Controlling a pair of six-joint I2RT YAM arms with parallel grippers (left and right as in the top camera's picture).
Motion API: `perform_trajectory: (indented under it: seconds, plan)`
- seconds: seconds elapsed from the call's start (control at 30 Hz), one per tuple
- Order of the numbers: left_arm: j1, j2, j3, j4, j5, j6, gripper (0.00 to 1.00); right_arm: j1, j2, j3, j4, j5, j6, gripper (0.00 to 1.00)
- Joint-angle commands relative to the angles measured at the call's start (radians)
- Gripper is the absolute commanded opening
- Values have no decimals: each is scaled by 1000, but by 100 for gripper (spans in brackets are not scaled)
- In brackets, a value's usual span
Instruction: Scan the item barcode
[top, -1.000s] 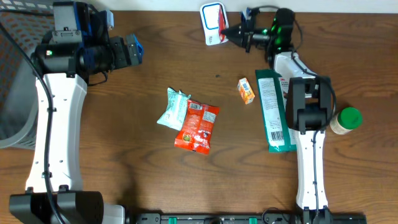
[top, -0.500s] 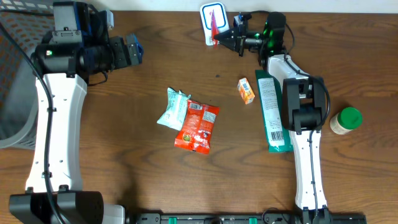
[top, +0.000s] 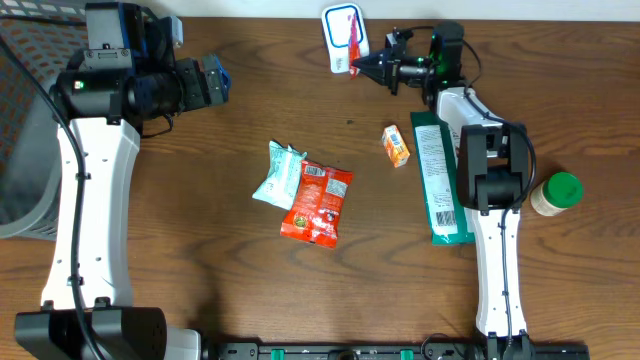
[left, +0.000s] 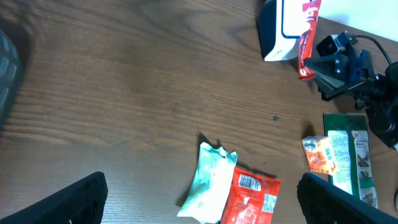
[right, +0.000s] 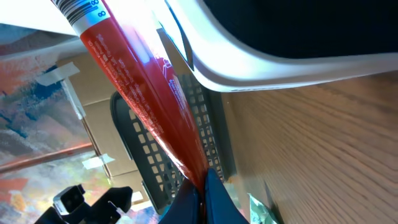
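Red tube (top: 352, 40) question: the right gripper (top: 358, 64) is clenched on just the crimped tail of it, and the rest sticks out over the scanner (top: 338, 22) at the far edge of the table (top: 240, 280). In the wrist view the barcode end sits right by the scanner's white rim. What's likely to bite me from here?

**yam_fan:** Mostly that grip. It's pinching a long tube by the very end, so any quick wrist turn could let it pivot or droop between the fingers, and then the barcode drifts off the window. I also can't tell from these views whether the code actually faces the glass or sits edge-on. If it's edge-on you'd get no read at all.

**OP:** And the scanner itself?

**yam_fan:** It looks light and it's close to the table edge. Push the tube tip into it and you could shove it back or tip it over. So I'd say small moves only.

**OP:** Left arm in the way?

**yam_fan:** Nope. The left gripper (top: 212, 82) has its jaws spread wide with nothing in them, well apart from the action. The snack bag (top: 318, 203), pale packet (top: 277, 172) and little orange box (top: 397, 145) are mid-table, clear of the tube.
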Motion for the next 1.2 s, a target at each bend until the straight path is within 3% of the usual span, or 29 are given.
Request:
perform_trajectory:
  seconds: [0.0,0.23,0.37,0.47,0.6,0.67,0.93,1.17]
  plan:
    - [0,3,11,-3,9,10,97,-6,9,7,2,11,-21,1]
    - [0,3,11,-3,9,10,97,-2,9,7,3,4,-18,1]
    - [0,3,11,-3,9,10,97,-2,9,7,75,-40,53,1]
    - [0,3,11,-3,9,10,97,-6,6,9,288,-59,184,2]
    - [0,3,11,-3,9,10,97,-16,-4,33,678,-16,499,2]
    - [0,3,11,-3,9,10,97,-23,-9,67,795,-16,551,2]
    - [0,3,11,-3,9,10,97,-35,-92,106,768,-101,551,2]
    - [0,3,11,-3,9,10,98,-43,-169,106,673,90,483,2]
